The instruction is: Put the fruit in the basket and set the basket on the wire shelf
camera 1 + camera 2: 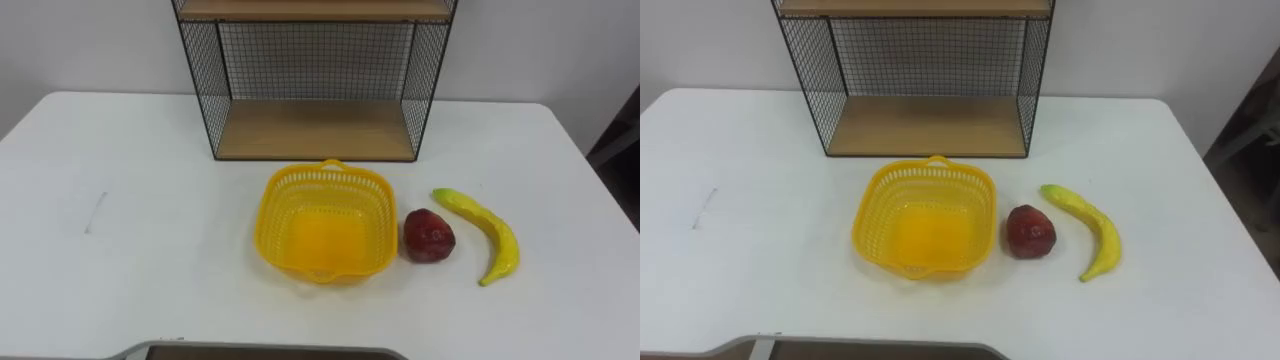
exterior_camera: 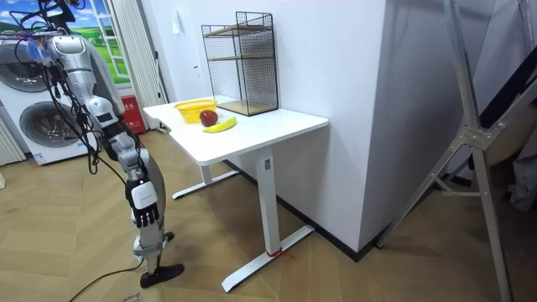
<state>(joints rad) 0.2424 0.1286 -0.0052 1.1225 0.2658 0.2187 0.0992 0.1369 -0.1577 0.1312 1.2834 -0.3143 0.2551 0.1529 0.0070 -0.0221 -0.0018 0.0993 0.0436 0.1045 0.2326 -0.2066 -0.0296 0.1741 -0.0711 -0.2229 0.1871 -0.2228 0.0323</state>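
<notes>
Our right hand (image 2: pixel 144 211) hung at our side by the white table (image 1: pixel 130 220), fingers loosely straight, holding nothing. Nearest on the table sat the empty yellow basket (image 1: pixel 272 205). At its 3 o'clock lay a red fruit (image 1: pixel 429 236), just beside the rim, then a banana (image 1: pixel 500 235). The wire shelf (image 1: pixel 315 130) stood at 12 o'clock. We judged the long banana might overhang the rim and snag the shelf's wire.
</notes>
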